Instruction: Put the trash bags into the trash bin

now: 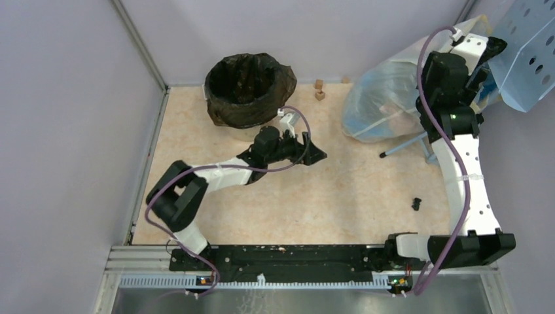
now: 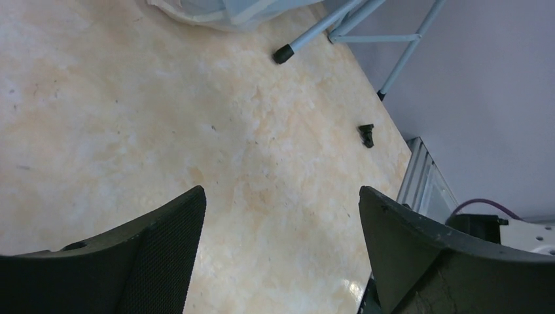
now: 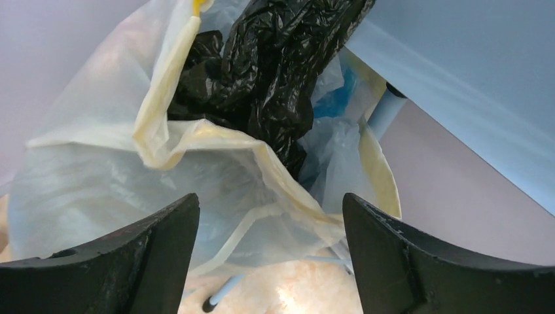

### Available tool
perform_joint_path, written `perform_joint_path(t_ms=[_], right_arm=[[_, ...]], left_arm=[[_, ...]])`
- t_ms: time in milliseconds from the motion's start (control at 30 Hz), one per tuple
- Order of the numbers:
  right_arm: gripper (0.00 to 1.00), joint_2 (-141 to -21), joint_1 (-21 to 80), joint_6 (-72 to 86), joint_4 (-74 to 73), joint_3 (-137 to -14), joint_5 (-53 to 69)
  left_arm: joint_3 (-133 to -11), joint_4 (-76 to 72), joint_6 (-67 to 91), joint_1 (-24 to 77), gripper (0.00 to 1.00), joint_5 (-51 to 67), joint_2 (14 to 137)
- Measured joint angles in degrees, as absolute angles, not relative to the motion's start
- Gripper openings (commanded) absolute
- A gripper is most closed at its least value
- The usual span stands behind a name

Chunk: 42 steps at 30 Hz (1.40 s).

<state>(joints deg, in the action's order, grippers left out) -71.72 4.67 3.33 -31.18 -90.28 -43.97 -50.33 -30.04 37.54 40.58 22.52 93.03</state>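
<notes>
While the left hand (image 1: 318, 156) is held spread and empty above the counter (image 1: 327, 203), on the near side of the black-lined trash bin (image 1: 249, 91) at the far left, the right hand (image 3: 271, 204) is likewise spread, with nothing gripped, at the far right. Crumpled black trash bags (image 3: 275, 65) are seen in the mouth of the translucent sack (image 3: 131, 176) facing it, beneath the light-blue panel (image 3: 458, 78).

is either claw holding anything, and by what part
Nothing is held. Both claws are open and empty: the left claw over the table, the right claw facing the trash bag in the sack.
</notes>
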Motion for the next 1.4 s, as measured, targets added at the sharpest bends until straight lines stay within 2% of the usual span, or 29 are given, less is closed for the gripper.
perform_joint_path(t_ms=[67,133,200,267,400,667,833,1200,1400], right_arm=[[0.68,-73.80,4.05,2.76,-31.51,-91.59,-44.47],[0.53,-76.27,3.42,2.48,-32.05,-93.34,-44.86],[0.23,-78.52,3.14,2.39,-32.88,-94.67,-45.10],[0.02,-79.48,3.07,2.22,-33.54,-94.72,-44.73],[0.00,-79.59,3.11,2.70,-35.27,-94.59,-41.82],[0.00,-79.59,9.04,2.59,-39.03,-95.00,-37.50],[0.00,-79.81,12.01,3.20,-42.06,-98.61,-31.99],[0.00,-81.03,14.79,5.19,-46.37,-101.01,-19.94],[0.00,-83.09,16.71,6.31,-46.70,-100.95,-12.78]], left_arm=[[-54.26,-30.76,37.71,41.17,0.89,21.69,98.02],[-57.56,-31.31,37.89,41.65,0.87,20.80,101.95],[-60.34,-31.81,38.17,42.02,0.84,19.90,104.99],[-64.01,-32.23,38.92,42.37,0.80,19.59,108.44],[-72.69,-33.21,40.86,42.65,0.69,19.38,115.31],[-89.21,-34.20,45.89,42.76,0.36,17.87,130.02],[-98.41,-33.36,47.33,42.74,0.23,16.45,138.80],[-122.93,-32.82,46.06,41.47,0.20,9.08,156.62],[-126.21,-31.92,43.00,39.66,0.24,4.73,158.95]])
